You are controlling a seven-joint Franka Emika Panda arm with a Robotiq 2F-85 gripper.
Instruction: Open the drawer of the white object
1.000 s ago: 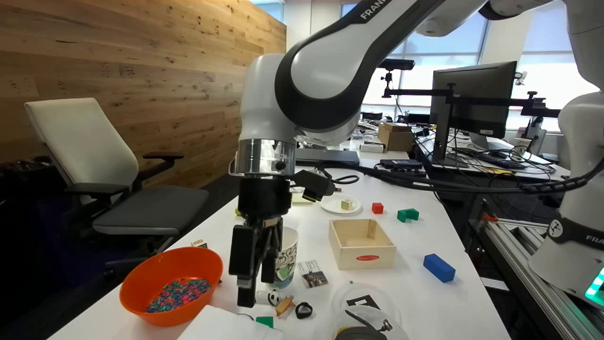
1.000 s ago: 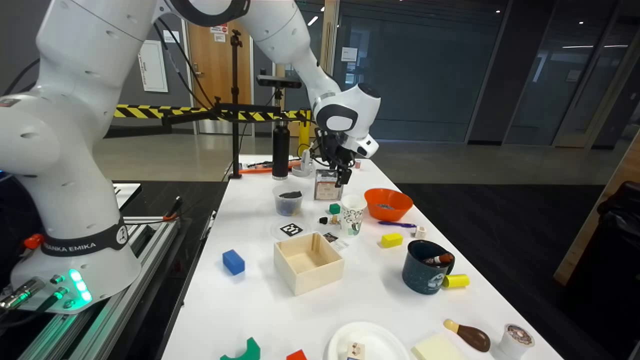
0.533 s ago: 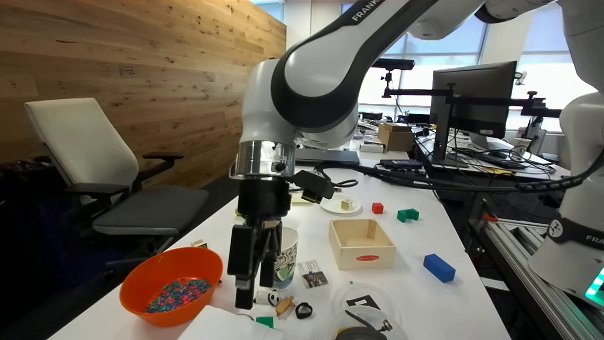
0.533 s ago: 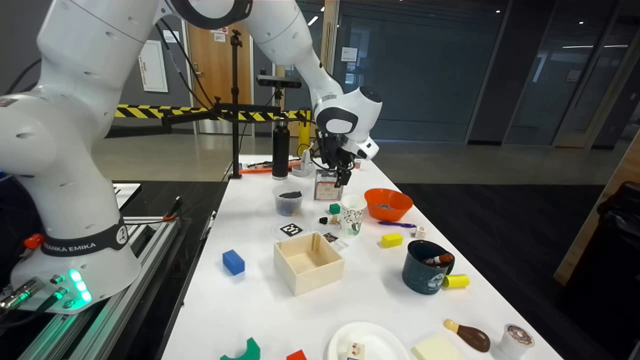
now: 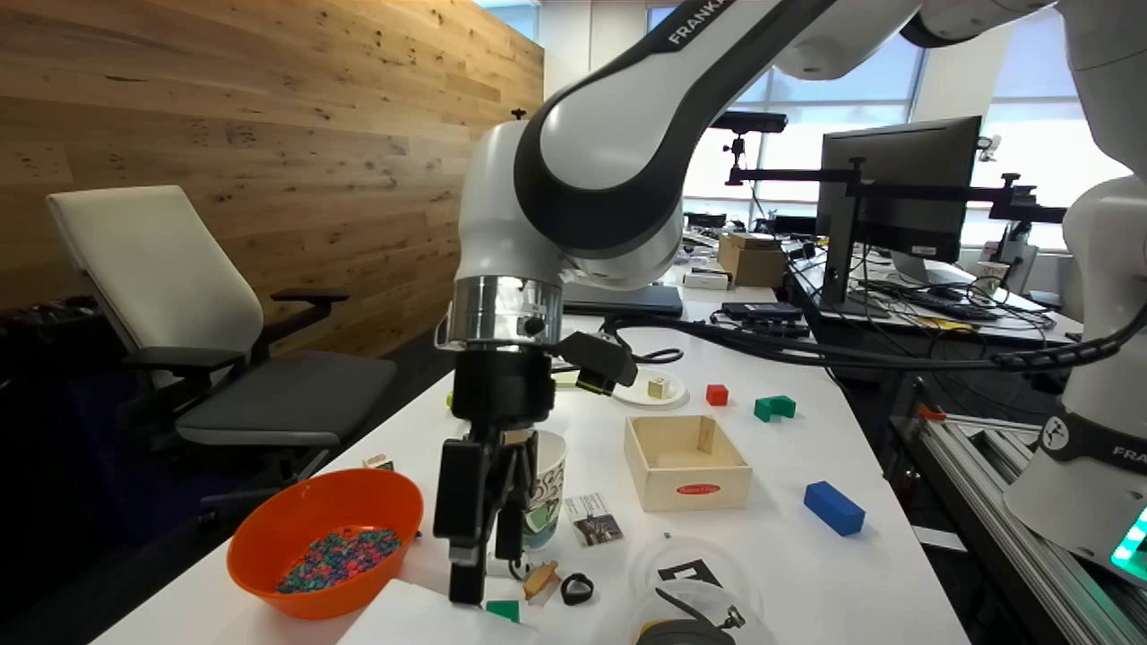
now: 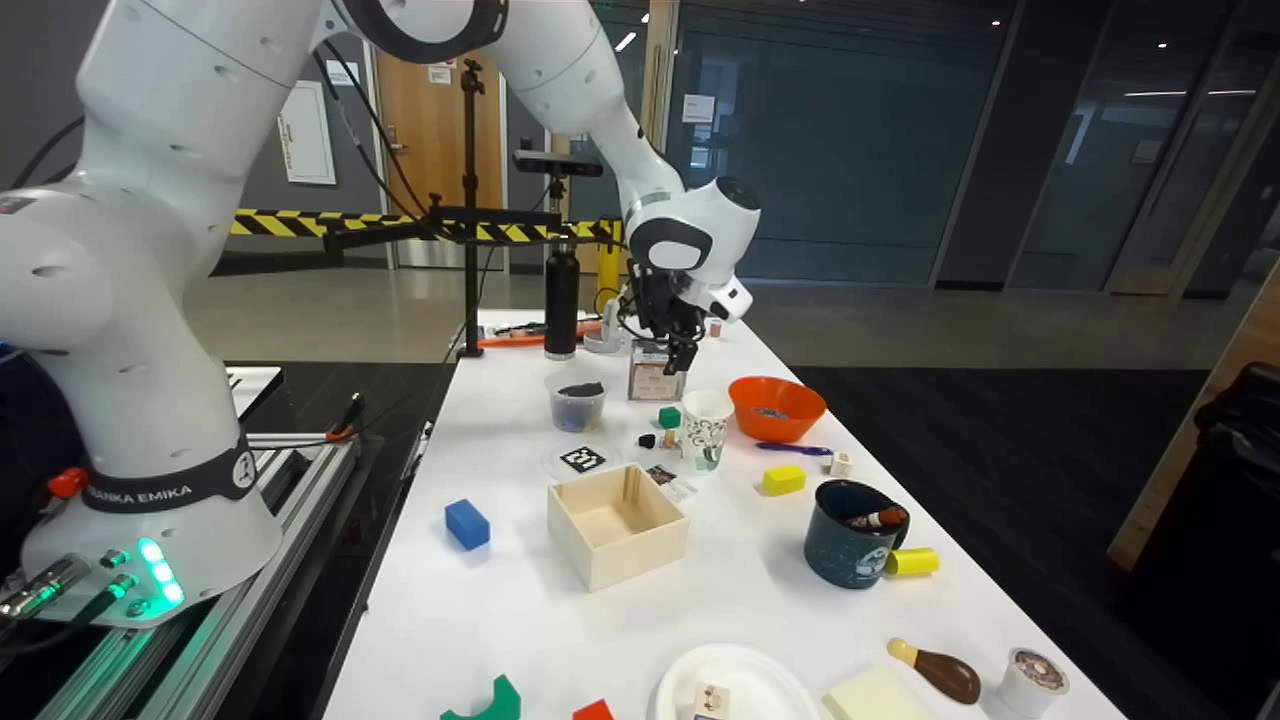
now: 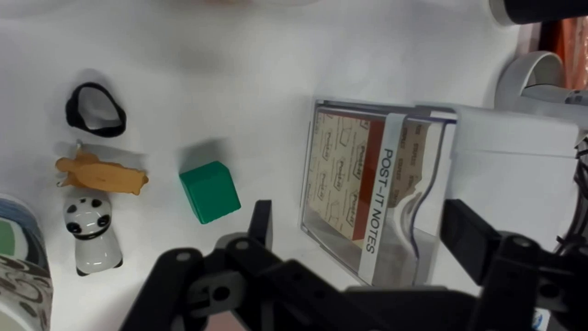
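The white object is a small box with a white top (image 7: 514, 184) and a clear drawer (image 7: 342, 172) labelled "POST-IT NOTES", with notes inside. In the wrist view it fills the right half. In an exterior view its white top (image 5: 421, 618) shows at the bottom edge; in an exterior view the box (image 6: 657, 383) stands beyond the paper cup. My gripper (image 7: 365, 230) is open and empty. In the wrist view its jaws stand either side of the drawer front, one over the table side, one over the white top's edge. Whether a finger touches the box I cannot tell.
A green block (image 7: 211, 193), a panda figure (image 7: 94, 241), an orange animal figure (image 7: 103, 176) and a black ring (image 7: 73, 109) lie before the drawer. A paper cup (image 5: 548, 488) and orange bowl (image 5: 255, 560) stand close by. A clear tub (image 6: 577, 410) is beside the box.
My gripper has come down a little towards the white box and shifted slightly. It stays open, and the objects on the table have not moved.
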